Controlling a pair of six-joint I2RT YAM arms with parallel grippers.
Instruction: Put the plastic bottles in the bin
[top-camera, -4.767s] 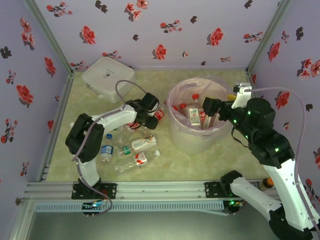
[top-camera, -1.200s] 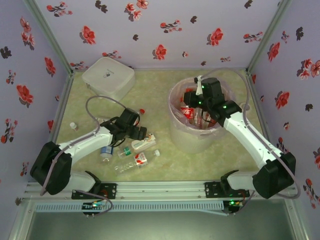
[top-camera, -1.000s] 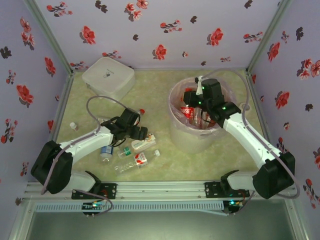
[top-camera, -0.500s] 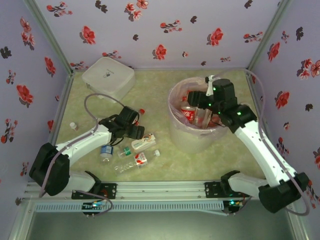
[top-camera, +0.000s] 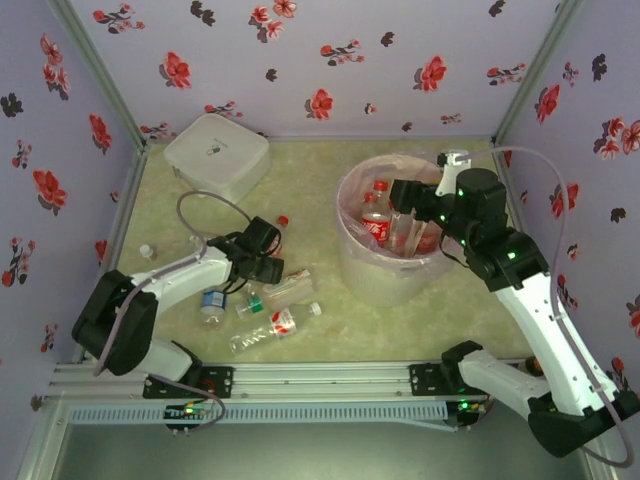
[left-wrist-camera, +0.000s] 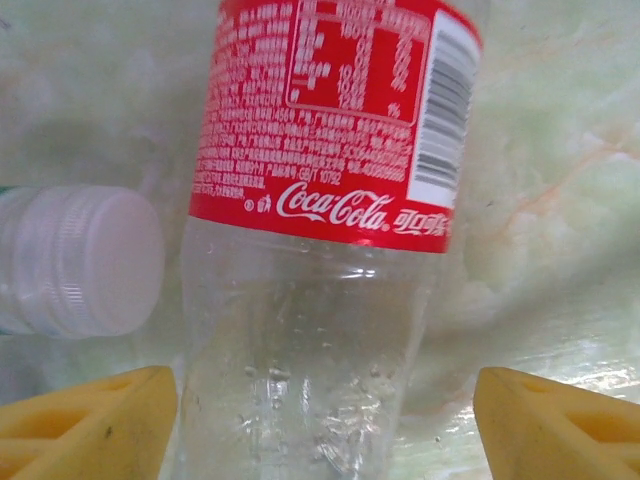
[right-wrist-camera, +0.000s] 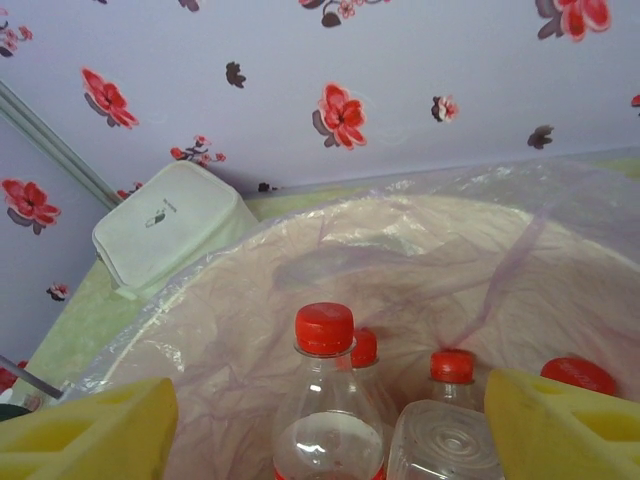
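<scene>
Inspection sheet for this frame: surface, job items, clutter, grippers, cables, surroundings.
Surface: pale green marbled table, no spills seen.
Job's things: plastic bottles stand in the bin; loose bottles lie on the table left of it.
Clutter: white lidded box, back left.
Grippers: left gripper open, straddling a red-labelled bottle; right gripper open, empty, above the bin.
Cables: left arm's cable and right arm's cable loop free.
Surroundings: floral-papered walls.

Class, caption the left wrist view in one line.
Left tool straddling a red-labelled bottle, a white-capped bottle beside it.
</scene>
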